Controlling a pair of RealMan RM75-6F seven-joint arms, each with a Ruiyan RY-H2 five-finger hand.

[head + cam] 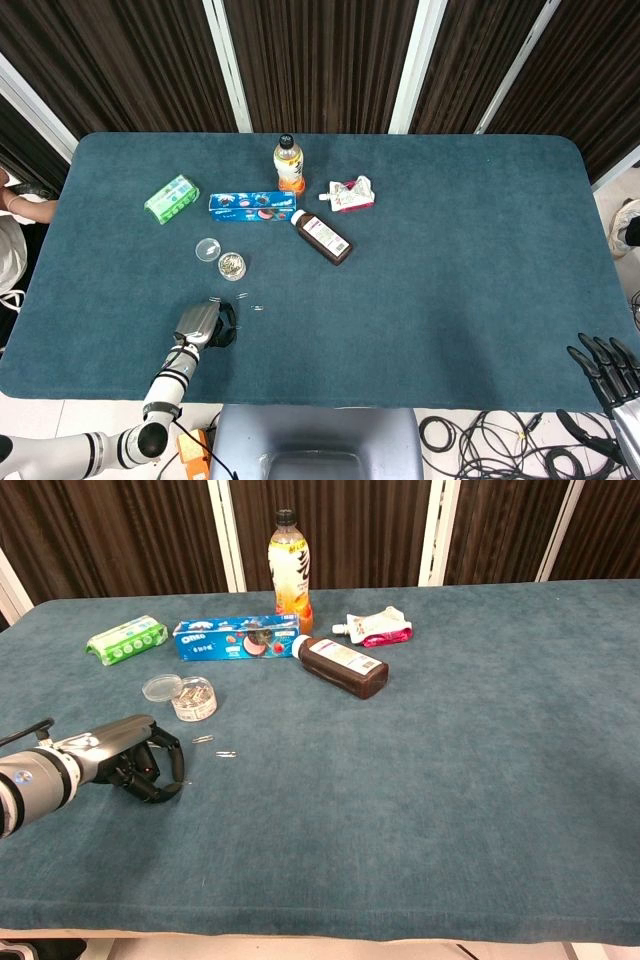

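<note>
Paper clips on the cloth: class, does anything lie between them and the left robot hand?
Nothing visible does. The left robot hand rests on the table, with only bare cloth between it and the two paper clips lying just beyond its fingers.

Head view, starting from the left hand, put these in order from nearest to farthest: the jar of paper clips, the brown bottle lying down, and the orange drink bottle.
From the left hand:
1. Jar of paper clips, just beyond the hand, slightly right.
2. Brown bottle, lying on its side near the table's middle, further right.
3. Orange drink bottle, upright toward the far edge.
</note>
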